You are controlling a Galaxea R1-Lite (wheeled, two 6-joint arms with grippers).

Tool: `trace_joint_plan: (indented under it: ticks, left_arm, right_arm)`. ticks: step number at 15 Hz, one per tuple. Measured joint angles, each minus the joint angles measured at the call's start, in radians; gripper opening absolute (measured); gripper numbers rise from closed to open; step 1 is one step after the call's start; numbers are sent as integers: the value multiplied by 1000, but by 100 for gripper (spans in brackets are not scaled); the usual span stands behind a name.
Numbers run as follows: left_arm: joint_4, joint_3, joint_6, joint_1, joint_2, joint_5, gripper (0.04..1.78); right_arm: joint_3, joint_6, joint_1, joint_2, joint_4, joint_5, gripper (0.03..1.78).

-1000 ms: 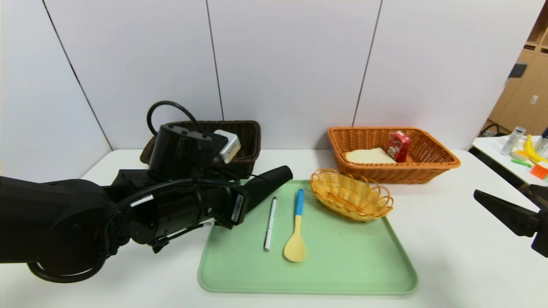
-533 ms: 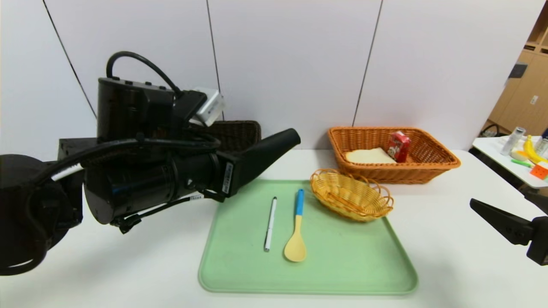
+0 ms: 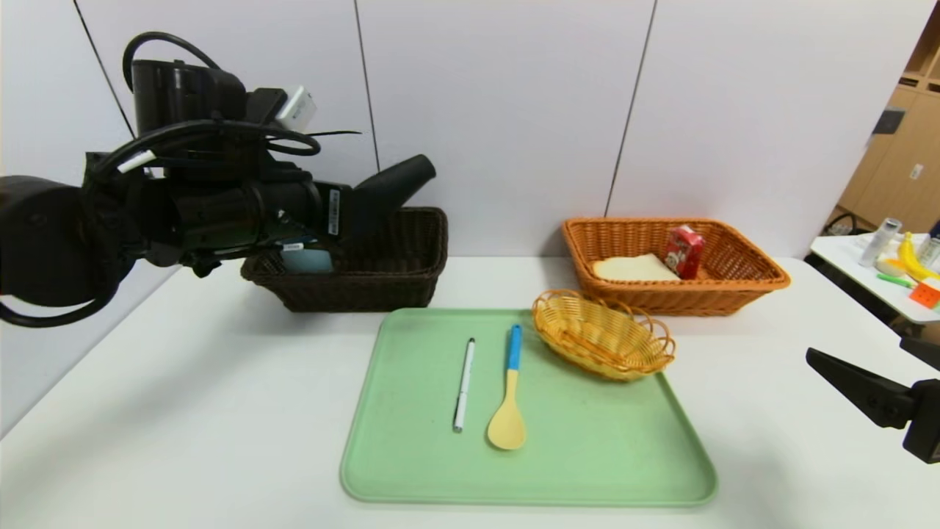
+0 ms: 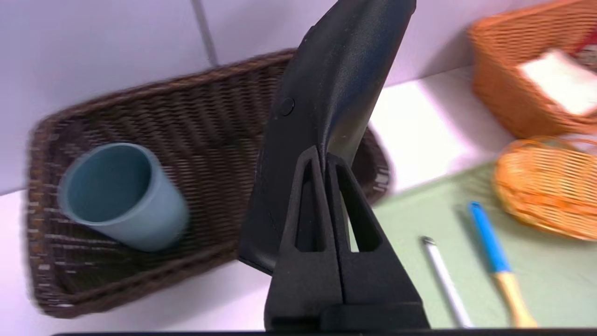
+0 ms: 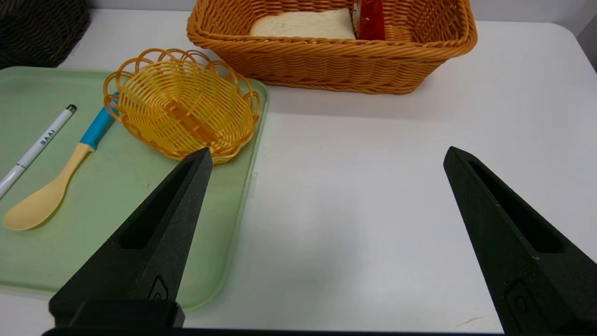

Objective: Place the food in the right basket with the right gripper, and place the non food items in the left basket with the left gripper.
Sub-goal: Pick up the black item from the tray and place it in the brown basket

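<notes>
The green tray [image 3: 587,455] holds the white pen [image 3: 463,383] and yellow spoon [image 3: 507,419]. The left gripper [image 4: 322,154] pinches the black case [image 4: 326,93] above the brown basket [image 3: 411,286], where the cup [image 4: 121,196] sits. Bread [image 3: 631,268] and the red carton [image 3: 683,251] lie in the orange basket [image 3: 734,294]. The right gripper [image 5: 326,158] waits spread wide.

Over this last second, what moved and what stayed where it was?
The left gripper, shut on the black case, rose from tray level and swung back to hang above the dark basket, where the cup lies. Nothing was released. The right gripper stayed open at the table's right; pen, spoon, bread and carton did not move.
</notes>
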Motion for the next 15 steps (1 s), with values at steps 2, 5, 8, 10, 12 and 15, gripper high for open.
trace_joint_plan:
  ticks: [2,5,8,10,12,15]
  left_arm:
    - [-2,-25,13,48,48,-9,5]
    - [-5,-39,13,66,99,-9,5]
    - [-25,-42,13,69,133,-9,5]
    - [-47,-42,13,69,148,-8,5]
    - [-56,-41,13,69,159,-9,5]
    - [-70,-41,11,69,168,-8,5]
  right_arm:
    - [2,0,0,-1,1,0,171]
    - [1,0,0,-1,0,0,171]
    - [1,1,0,-1,0,0,171]
    - [0,1,0,-1,-1,-1,171]
    - [-2,1,0,-1,-1,0,171]
    - [-3,0,0,-1,-1,1,171]
